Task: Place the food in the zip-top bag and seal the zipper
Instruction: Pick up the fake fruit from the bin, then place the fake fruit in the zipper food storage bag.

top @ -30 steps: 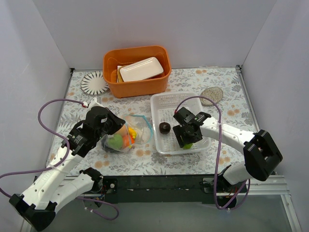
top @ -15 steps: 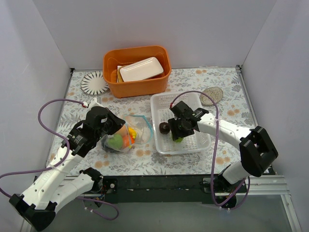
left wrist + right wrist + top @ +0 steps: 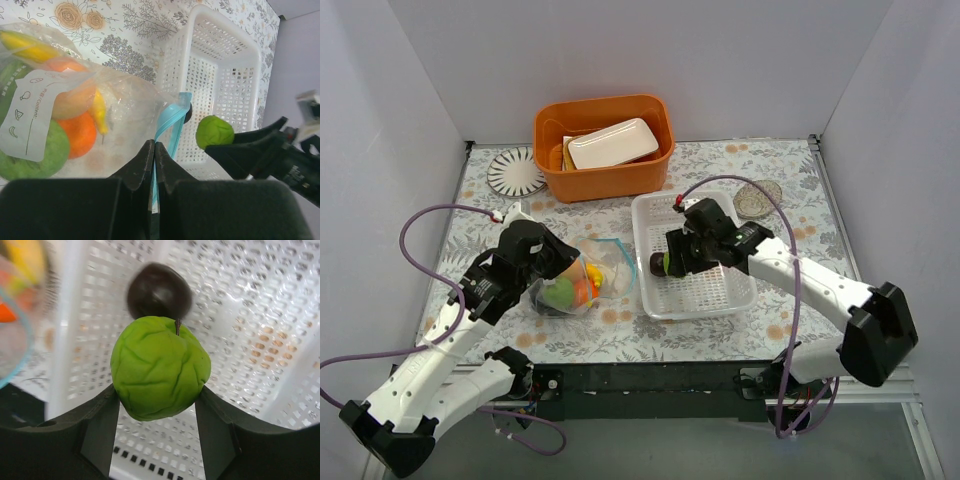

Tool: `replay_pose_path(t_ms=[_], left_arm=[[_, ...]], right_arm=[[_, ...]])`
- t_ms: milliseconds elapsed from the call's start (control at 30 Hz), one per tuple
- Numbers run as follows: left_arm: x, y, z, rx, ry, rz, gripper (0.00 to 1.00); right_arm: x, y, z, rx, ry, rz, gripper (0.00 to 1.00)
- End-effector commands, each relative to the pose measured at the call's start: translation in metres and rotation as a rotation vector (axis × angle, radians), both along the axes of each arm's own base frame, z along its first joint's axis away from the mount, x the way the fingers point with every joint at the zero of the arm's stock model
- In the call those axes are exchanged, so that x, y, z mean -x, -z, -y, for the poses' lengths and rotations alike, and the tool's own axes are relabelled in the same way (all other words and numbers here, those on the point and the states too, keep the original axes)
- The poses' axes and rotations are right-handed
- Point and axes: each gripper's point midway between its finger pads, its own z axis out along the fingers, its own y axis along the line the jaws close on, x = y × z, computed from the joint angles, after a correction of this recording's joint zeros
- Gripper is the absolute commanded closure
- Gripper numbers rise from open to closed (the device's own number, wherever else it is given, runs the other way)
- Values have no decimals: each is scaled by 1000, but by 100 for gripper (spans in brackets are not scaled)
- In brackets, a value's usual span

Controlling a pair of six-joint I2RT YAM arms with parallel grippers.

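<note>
The clear zip-top bag (image 3: 578,284) lies left of the white basket, holding an orange (image 3: 77,134), a banana (image 3: 30,47), a green lime (image 3: 35,157) and a peach. My left gripper (image 3: 154,150) is shut on the bag's mouth edge with its teal zipper (image 3: 167,122). My right gripper (image 3: 159,405) is shut on a green bell pepper, held above the basket's left side (image 3: 669,262). The dark plum (image 3: 159,291) lies in the basket just beyond it (image 3: 657,263).
The white perforated basket (image 3: 705,208) sits at centre right. An orange bin (image 3: 655,172) with a white dish (image 3: 612,143) stands at the back. A striped round coaster (image 3: 514,172) lies back left, a speckled one (image 3: 757,198) back right.
My right gripper has lifted the green bell pepper from the basket's front and carried it left and back, toward the plum and the bag. The left arm and bag have not moved.
</note>
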Motion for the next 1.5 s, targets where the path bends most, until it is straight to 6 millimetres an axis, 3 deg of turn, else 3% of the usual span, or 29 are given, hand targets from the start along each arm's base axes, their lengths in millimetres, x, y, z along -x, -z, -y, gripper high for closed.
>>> replay_pose_path(t_ms=[0, 233, 333, 433, 500, 600, 667, 767, 867, 1000, 1100, 1167, 1333, 1467], left_arm=[[-2, -1, 4, -2, 18, 0, 100], [-5, 1, 12, 2, 48, -12, 100], [-6, -1, 14, 6, 49, -8, 100], [-6, -3, 14, 7, 51, -5, 100], [-6, -4, 13, 7, 49, -5, 100], [-5, -6, 12, 7, 44, 2, 100], [-4, -9, 10, 8, 42, 5, 100], [-4, -10, 7, 1, 29, 11, 100], [-5, -8, 7, -3, 26, 8, 100], [-4, -5, 9, 3, 34, 2, 100], [-4, -4, 8, 0, 32, -2, 100], [-4, -5, 9, 1, 33, 2, 100], [-4, -4, 9, 1, 36, -1, 100], [-2, -3, 7, -7, 34, -9, 100]], right_arm=[[0, -72, -42, -319, -82, 112, 50], [16, -119, -89, -472, -239, 140, 50], [23, -120, -111, -474, -300, 127, 50], [33, -103, -135, -456, -350, 83, 50], [38, -104, -150, -465, -379, 77, 50], [37, -87, -159, -405, -373, 47, 46], [31, -82, -157, -368, -351, 71, 24], [21, -94, -148, -363, -312, 158, 7], [9, -110, -131, -334, -241, 244, 2], [-21, -116, -88, -257, -49, 339, 2], [-37, -99, -55, -219, 66, 295, 2], [-48, -75, -32, -172, 131, 229, 2], [-53, -17, -22, -88, 99, 72, 2], [-56, 6, -25, -53, 54, 22, 2]])
